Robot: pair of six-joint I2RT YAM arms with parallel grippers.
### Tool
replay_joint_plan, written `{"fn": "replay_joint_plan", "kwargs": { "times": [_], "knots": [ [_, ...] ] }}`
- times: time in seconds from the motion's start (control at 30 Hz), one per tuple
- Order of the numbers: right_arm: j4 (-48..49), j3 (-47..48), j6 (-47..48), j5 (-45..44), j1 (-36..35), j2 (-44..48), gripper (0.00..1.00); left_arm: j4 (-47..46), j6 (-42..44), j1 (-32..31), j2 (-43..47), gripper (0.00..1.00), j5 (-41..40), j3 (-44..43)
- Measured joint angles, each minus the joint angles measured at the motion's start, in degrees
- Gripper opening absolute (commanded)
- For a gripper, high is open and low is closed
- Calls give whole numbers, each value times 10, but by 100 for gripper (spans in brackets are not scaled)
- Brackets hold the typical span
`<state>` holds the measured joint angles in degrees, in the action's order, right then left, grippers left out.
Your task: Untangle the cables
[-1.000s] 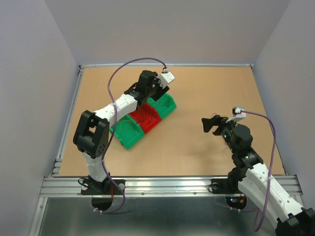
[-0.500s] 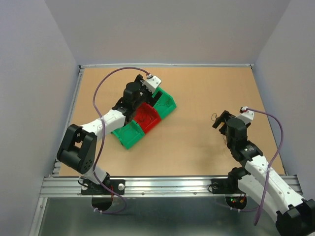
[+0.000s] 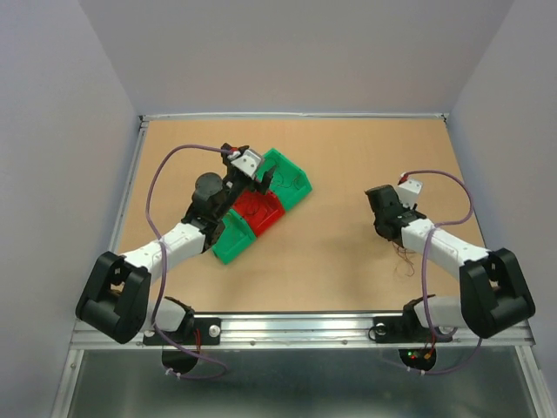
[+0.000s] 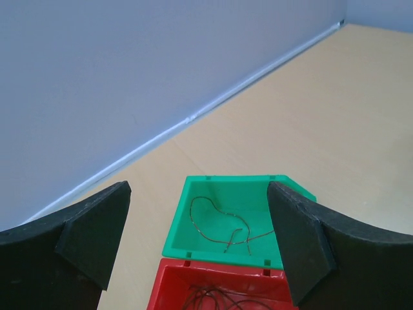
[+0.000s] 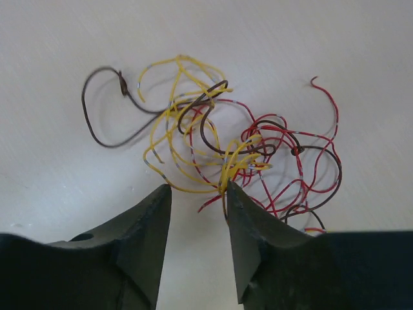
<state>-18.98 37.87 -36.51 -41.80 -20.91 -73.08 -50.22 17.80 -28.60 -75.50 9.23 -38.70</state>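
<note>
Since 0.5 s ago: left gripper [image 4: 198, 185] has risen over the bins, jaws spread wide, empty. Right gripper [image 5: 197, 194] has dropped to the cables [image 5: 219, 139], clumped on the table [image 5: 51, 39]; jaws narrowly apart, yellow strand [image 5: 226, 169] at one tip. Green bin [image 4: 226, 179]: one red wire [image 4: 216, 223]. Red bin [image 4: 169, 279]: dark wires [image 4: 213, 297].

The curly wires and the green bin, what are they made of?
The curly wires look like thin metal in a coloured plastic coat: smooth yellow, red and dark brown skins that keep their bends, with what seem to be bare silvery bits. The green bin looks like hard moulded plastic: one even colour, smooth with a soft sheen, and small notches along the rim.
</note>
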Motion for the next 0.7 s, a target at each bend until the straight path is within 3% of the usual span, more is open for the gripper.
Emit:
{"fn": "replay_joint_plan", "kwargs": {
  "times": [0.03,0.2,0.47,0.7],
  "knots": [
    [4,8,2,3,0,-24,1,-11,-3,0,7,99,0,8],
    [39,10,43,90,1,-31,1,-76,-32,2,32,99,46,38],
    [210,-59,106,412,2,184,0,-69,-17,-18,38,99,153,40],
    [242,-86,118,497,2,253,1,-45,38,-73,44,99,188,45]
  ]
}}
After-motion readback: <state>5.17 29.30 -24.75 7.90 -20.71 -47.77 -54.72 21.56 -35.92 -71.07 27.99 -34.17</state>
